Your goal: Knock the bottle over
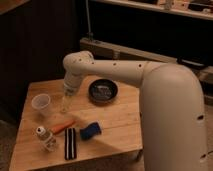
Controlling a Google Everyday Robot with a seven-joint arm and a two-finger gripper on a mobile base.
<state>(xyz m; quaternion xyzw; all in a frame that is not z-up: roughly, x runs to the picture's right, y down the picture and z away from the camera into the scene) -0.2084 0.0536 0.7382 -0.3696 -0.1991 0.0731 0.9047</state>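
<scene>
The bottle [45, 137] is small and clear with a round white cap. It stands upright near the front left of the wooden table [115, 120]. My gripper [64, 104] hangs below the white arm's wrist over the table's left middle. It is just right of the translucent cup [41, 104] and well behind and to the right of the bottle, not touching it. The orange stick [62, 127] lies between the gripper and the bottle.
A black bowl [103, 91] sits behind and right of the gripper. A blue object [90, 131] and a black striped object [70, 143] lie near the front. My large white arm body [170, 115] covers the table's right side. A dark shelf unit stands behind.
</scene>
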